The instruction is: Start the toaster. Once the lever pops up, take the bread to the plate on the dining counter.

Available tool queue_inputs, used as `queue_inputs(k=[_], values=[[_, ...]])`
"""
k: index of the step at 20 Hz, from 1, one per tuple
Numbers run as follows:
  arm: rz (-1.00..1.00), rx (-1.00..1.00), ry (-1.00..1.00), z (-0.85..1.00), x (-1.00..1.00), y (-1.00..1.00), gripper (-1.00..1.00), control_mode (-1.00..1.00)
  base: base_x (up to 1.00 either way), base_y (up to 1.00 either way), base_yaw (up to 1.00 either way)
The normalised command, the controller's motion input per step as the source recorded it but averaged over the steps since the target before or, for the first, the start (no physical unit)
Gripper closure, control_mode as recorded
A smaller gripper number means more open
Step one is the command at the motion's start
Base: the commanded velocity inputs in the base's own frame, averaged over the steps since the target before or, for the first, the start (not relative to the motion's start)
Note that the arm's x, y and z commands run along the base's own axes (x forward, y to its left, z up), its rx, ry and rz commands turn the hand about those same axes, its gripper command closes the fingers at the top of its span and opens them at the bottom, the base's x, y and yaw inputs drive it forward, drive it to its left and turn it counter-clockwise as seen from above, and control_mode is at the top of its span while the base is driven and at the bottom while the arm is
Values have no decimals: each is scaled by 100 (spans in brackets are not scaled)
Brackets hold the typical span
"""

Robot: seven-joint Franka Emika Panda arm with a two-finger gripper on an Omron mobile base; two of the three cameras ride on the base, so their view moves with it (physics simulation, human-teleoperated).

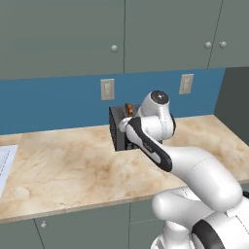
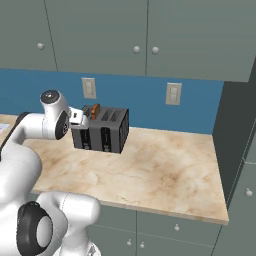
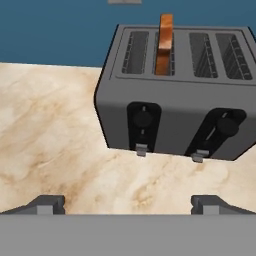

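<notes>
Nearest to my hand camera are the gripper's (image 3: 128,202) two dark fingertips, spread wide apart with nothing between them, hovering over the marble counter (image 3: 45,130) just short of the toaster (image 3: 172,112). I judge I am at the very first step: the toaster is not yet started. I cannot say for certain, though, what the raised position of the levers on the front panels looks like.

From the hand, the toaster stands on the counter toward the far blue wall, front panels facing me, long axis running left to right. Its bread (image 3: 164,44) stands upright in the second slot from the left, edge-on to me, top poking above the slot.

Next, I reckon, I must close in on the left lever (image 3: 142,149), the one serving the bread's side, and press it.
</notes>
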Motion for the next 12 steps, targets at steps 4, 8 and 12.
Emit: queue_inputs(k=[4, 8, 12], values=[[0, 0, 0, -11, 20, 1, -100, -100, 0, 0, 0], [0, 0, 0, -5, 16, 0, -100, -100, 0, 0, 0], [0, 0, 0, -3, 17, 0, -100, -100, 0, 0, 0]])
